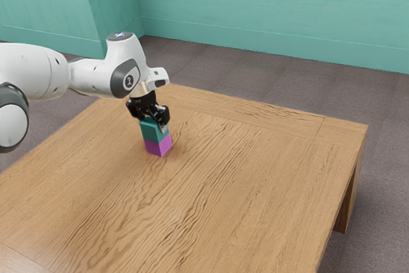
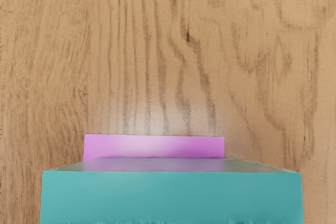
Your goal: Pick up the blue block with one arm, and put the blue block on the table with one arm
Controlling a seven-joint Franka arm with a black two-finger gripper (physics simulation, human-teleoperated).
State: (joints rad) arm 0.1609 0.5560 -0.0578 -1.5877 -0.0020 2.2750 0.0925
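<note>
The teal-blue block sits directly above a magenta block in the exterior view, and the two appear to touch. My gripper is right down at the blue block and covers part of its top and one side. Large at the lower edge of the wrist view is the blue block, with a strip of the magenta block showing past it. The two blocks are slightly out of line. How my gripper meets the blue block's far side is hidden.
The wooden table carries the blocks, which stand toward its far-left part in the exterior view. Its far-right corner and a leg are in view. Beyond lie a grey floor and a teal wall.
</note>
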